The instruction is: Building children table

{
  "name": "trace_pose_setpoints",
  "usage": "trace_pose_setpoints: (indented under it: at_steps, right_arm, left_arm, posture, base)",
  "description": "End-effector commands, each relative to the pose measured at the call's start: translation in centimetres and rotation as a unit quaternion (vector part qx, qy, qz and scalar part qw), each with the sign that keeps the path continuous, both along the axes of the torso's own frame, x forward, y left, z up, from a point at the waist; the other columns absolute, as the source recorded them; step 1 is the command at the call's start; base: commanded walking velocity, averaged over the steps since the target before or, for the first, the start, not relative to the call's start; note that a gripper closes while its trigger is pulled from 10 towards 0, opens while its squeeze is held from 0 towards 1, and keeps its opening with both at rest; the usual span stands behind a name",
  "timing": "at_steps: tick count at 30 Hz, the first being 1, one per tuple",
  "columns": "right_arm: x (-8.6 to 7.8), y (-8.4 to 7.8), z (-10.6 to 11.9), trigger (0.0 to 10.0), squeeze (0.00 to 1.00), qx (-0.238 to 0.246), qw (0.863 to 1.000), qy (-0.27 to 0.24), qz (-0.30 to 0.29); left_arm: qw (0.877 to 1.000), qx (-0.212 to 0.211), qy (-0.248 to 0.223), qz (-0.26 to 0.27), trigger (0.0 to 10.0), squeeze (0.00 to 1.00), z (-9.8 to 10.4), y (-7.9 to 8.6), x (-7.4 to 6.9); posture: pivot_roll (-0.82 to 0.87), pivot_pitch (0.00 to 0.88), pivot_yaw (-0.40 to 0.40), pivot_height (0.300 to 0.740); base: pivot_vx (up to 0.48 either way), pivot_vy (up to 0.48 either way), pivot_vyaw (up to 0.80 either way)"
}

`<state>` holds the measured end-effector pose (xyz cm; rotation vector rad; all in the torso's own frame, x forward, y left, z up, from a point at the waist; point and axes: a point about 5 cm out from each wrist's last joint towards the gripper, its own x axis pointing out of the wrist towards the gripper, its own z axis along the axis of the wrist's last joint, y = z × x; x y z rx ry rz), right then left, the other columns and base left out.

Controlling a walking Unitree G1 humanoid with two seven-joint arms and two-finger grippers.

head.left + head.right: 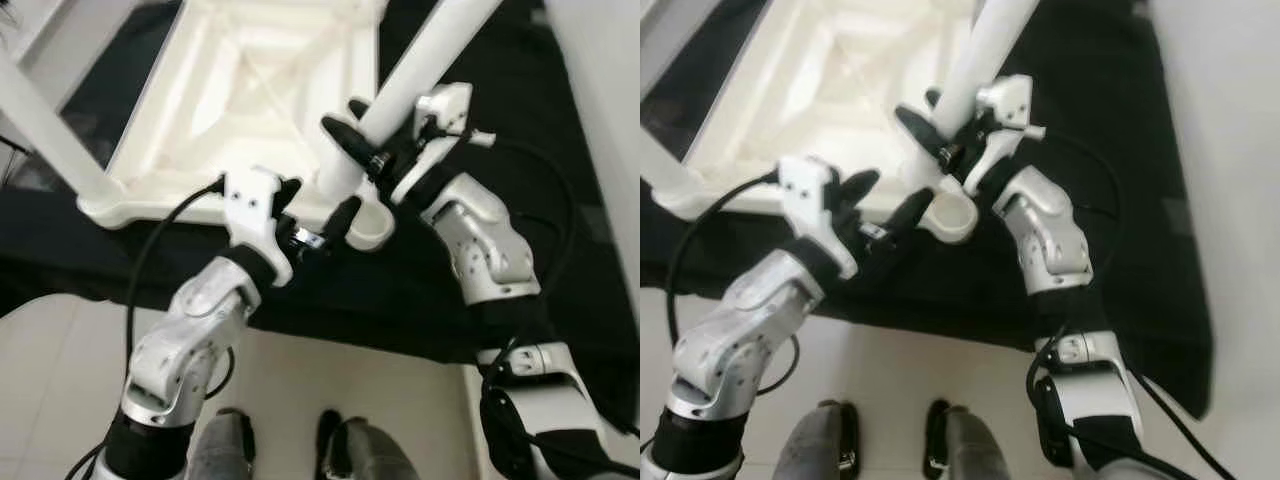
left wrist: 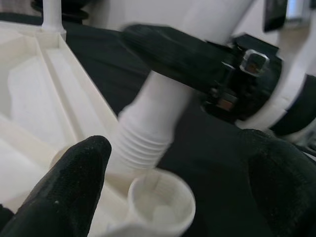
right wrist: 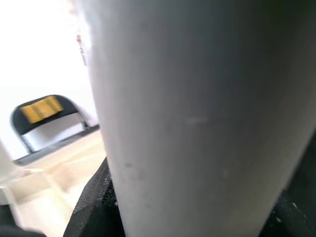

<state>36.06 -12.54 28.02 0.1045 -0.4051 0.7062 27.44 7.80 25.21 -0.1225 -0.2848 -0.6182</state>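
Observation:
A white plastic table top (image 1: pixel 250 90) lies upside down on a black cloth, its ribbed underside up. At its near corner sits a round threaded socket (image 1: pixel 370 228). My right gripper (image 1: pixel 362 140) is shut on a white table leg (image 1: pixel 420 60), which slants with its threaded end (image 2: pixel 145 143) just above and beside the socket (image 2: pixel 160 207). My left gripper (image 1: pixel 318 215) is open, its fingers (image 2: pixel 64 187) on either side of the socket corner. Another leg (image 1: pixel 45 135) stands fixed at the left corner.
The black cloth (image 1: pixel 420 300) covers the surface under the table top and ends at pale floor tiles (image 1: pixel 300 380) close to my feet. A white wall (image 1: pixel 600 120) runs along the right. A dark chair back (image 3: pixel 47 121) is behind.

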Motion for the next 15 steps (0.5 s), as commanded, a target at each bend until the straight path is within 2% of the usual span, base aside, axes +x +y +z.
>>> trace_pose_setpoints:
  at_steps: [1, 5, 9, 15]
  right_arm:
    - [-0.2, 0.3, -0.7, 10.0, 0.00, 0.003, 1.000, 0.012, -0.007]
    - [-0.3, 0.1, -1.2, 10.0, 0.00, 0.009, 0.999, 0.025, -0.026]
    - [-0.8, 0.4, -2.1, 10.0, 0.00, 0.010, 0.999, 0.036, -0.040]
    - [-0.9, 0.2, -1.8, 10.0, 0.00, 0.017, 0.999, 0.027, -0.039]
  left_arm:
    - [0.999, 0.013, 0.008, 0.041, 10.0, 0.00, -0.7, 0.9, 0.3]
    - [0.998, 0.009, 0.019, 0.058, 10.0, 0.00, -1.1, 1.7, 0.4]
    - [0.996, 0.020, 0.025, 0.086, 10.0, 0.00, -2.1, 2.8, 0.5]
    - [0.993, 0.030, 0.019, 0.111, 10.0, 0.00, -2.6, 3.8, 0.7]
  posture:
    - [0.06, 0.286, -0.059, 0.740]
    - [0.06, 0.263, -0.058, 0.740]
    - [0.05, 0.200, -0.065, 0.740]
    - [0.04, 0.150, -0.073, 0.740]
  base:
    - [0.000, 0.000, 0.00]
    - [0.000, 0.000, 0.00]
    - [0.000, 0.000, 0.00]
    - [0.000, 0.000, 0.00]
